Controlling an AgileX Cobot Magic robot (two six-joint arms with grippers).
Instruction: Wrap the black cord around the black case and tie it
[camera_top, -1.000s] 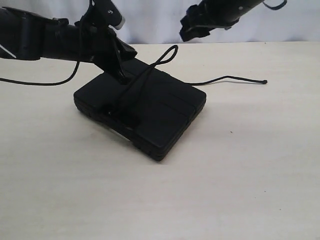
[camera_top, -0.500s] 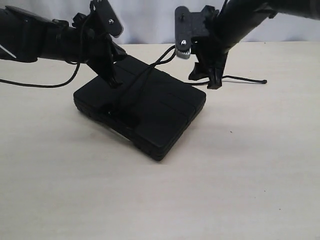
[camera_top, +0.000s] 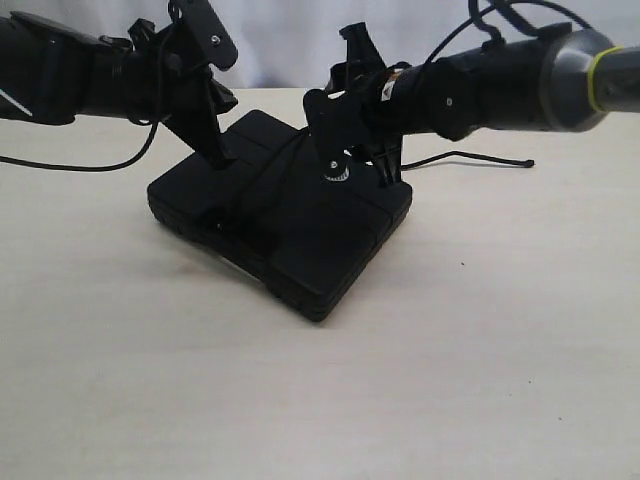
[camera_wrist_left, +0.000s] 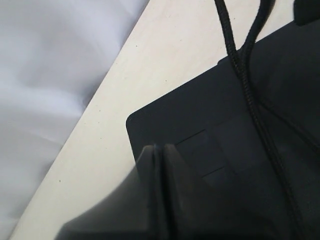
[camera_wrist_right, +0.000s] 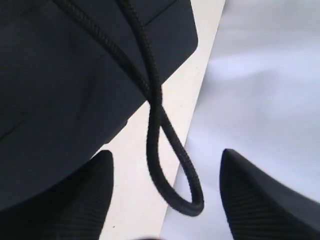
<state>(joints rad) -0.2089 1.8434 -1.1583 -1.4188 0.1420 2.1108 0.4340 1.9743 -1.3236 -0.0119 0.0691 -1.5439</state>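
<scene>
A pale wooden counter before a white backdrop carries the black case, lying flat. The black cord runs in two strands across the case's top, its loop overhanging the case's far edge and its knotted tail trailing off to the case's right. The left fingers, pressed together with nothing between them, hover over the case's far-left corner. The right fingers, spread wide, flank the loop just beyond the case's far edge.

Your left arm is mostly matte black; your right arm shows a grey link, a yellow-green band and a bright silver screw.
</scene>
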